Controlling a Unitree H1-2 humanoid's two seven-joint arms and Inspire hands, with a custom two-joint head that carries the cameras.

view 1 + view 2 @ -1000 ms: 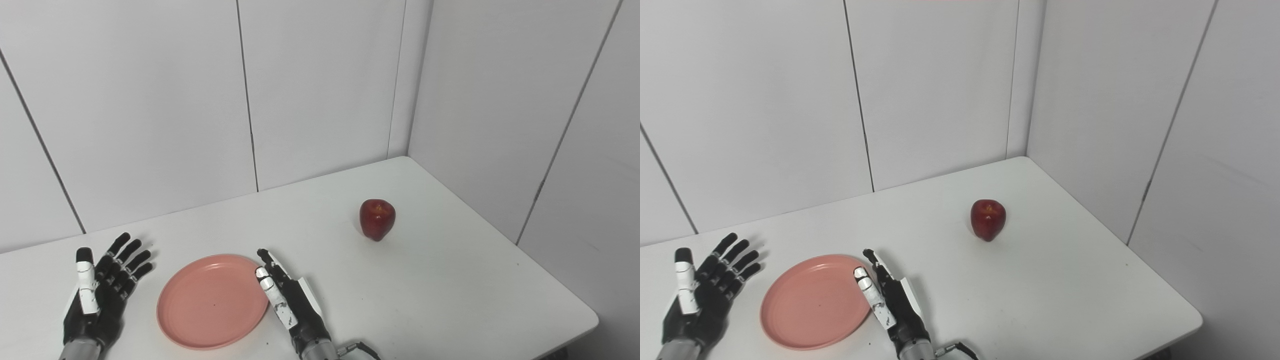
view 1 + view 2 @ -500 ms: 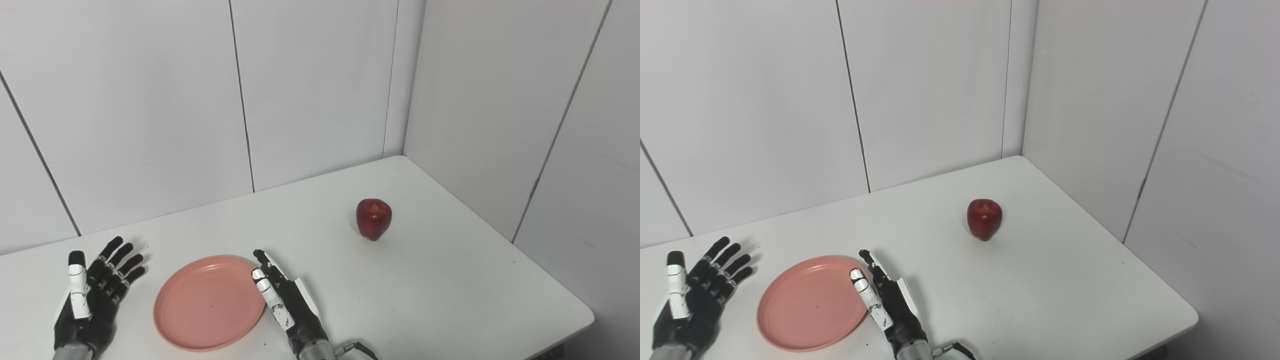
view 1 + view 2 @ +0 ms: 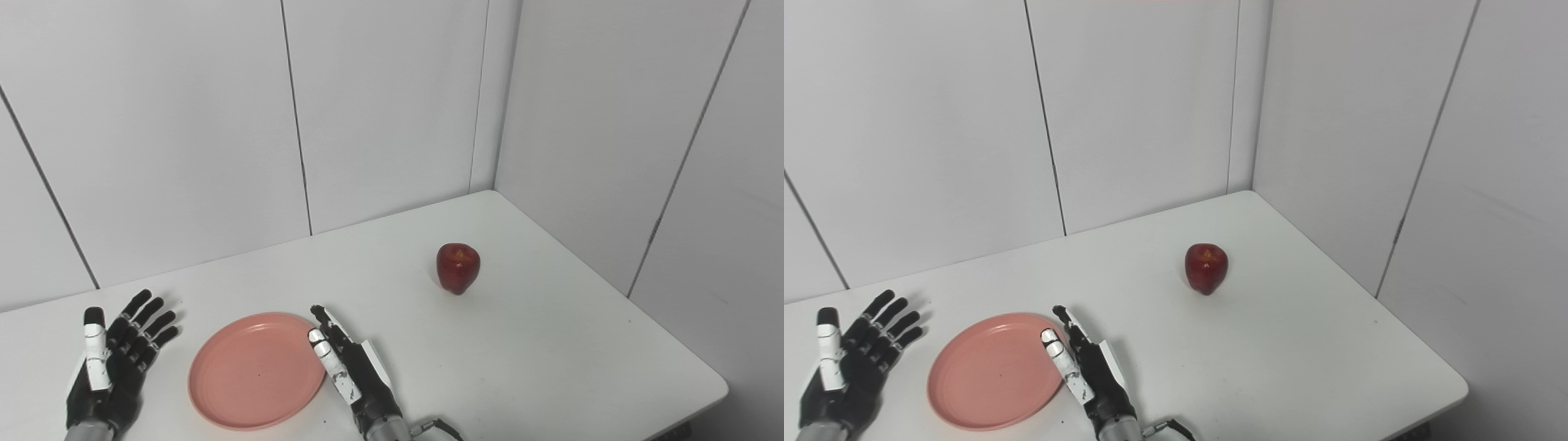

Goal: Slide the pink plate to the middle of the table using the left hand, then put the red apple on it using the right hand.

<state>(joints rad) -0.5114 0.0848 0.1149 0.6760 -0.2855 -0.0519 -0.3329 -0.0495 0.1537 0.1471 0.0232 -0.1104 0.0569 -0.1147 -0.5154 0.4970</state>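
A pink plate [image 3: 245, 373] lies flat near the table's front edge, between my two hands. My left hand [image 3: 113, 364] rests palm up to the plate's left, open, fingers spread, a gap away from the rim. My right hand [image 3: 352, 373] stands on edge just right of the plate, open, fingers straight, its thumb over the plate's right rim. A red apple [image 3: 458, 267] stands upright farther back and to the right, well apart from both hands.
The white table [image 3: 551, 343] sits in a corner of white wall panels; its right edge and rounded front right corner [image 3: 723, 389] drop off. A thin cable [image 3: 438, 425] trails from my right wrist.
The camera shifted slightly between one second ago and half a second ago. My left hand stayed in place. Plate and apple have not moved.
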